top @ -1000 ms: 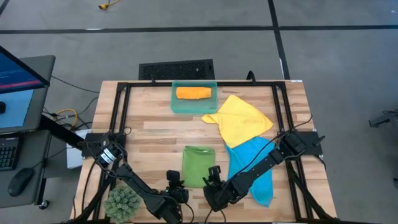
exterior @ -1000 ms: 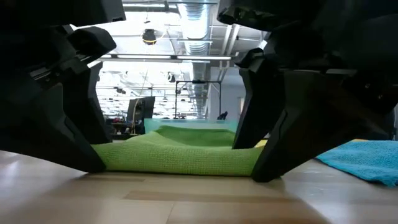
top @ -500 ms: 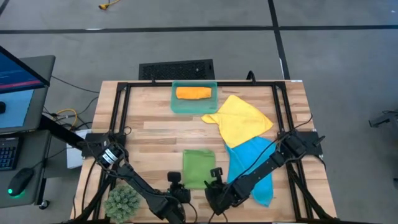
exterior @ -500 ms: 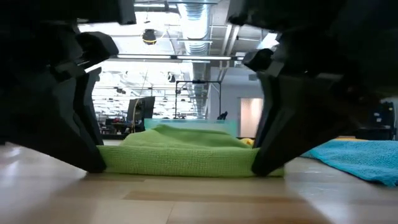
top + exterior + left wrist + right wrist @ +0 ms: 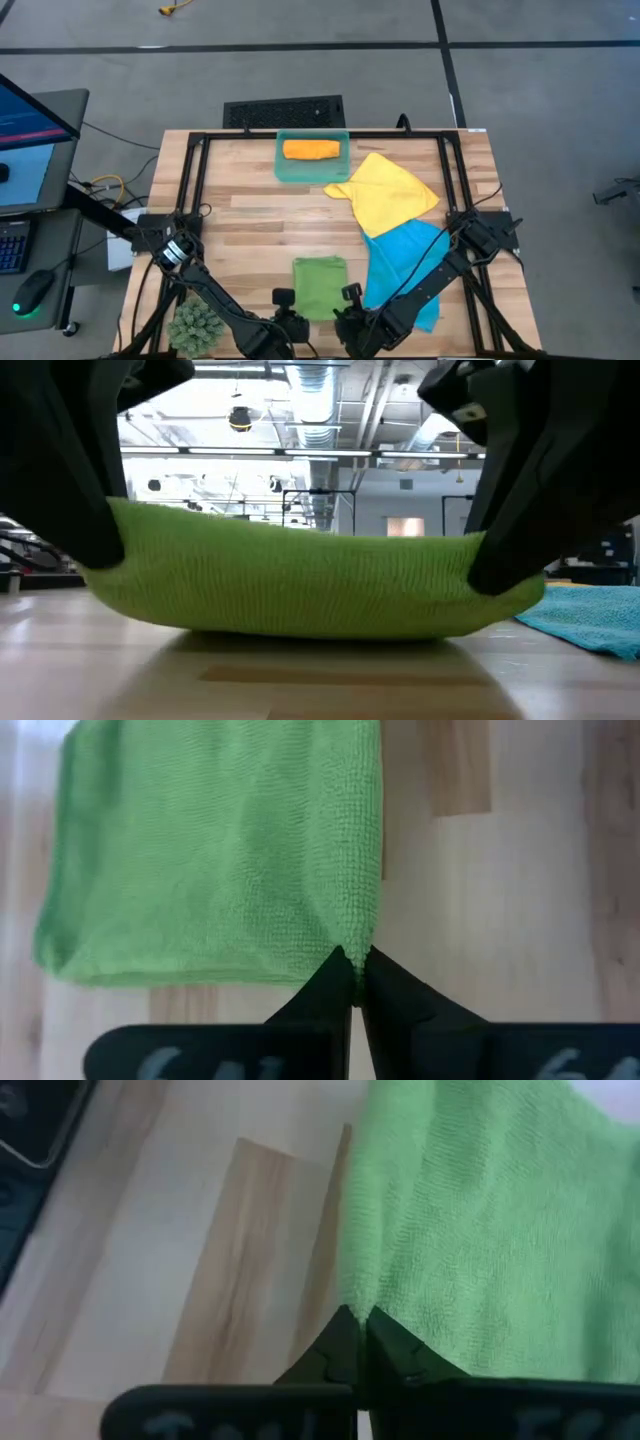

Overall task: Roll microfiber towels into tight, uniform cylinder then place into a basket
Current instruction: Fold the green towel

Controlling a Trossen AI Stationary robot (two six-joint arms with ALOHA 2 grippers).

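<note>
I've got the green towel (image 5: 319, 288) folded to a small rectangle at the table's (image 5: 250, 205) 6 o'clock edge, near edge raised and sagging between both grippers. Left gripper (image 5: 354, 982) clamped on one near corner, right gripper (image 5: 353, 1332) clamped on the other. Four towels: green; yellow (image 5: 388, 193) flat at 2 o'clock overlapping blue (image 5: 410, 270); orange (image 5: 310, 150) rolled inside the single teal basket (image 5: 284, 168) at 12. One spiky plant ball (image 5: 196, 325) at 7

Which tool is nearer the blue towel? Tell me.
Right. The right tool pinches the green towel at its near corner beside the blue towel; the left tool pinches the opposite near corner, farther away.
</note>
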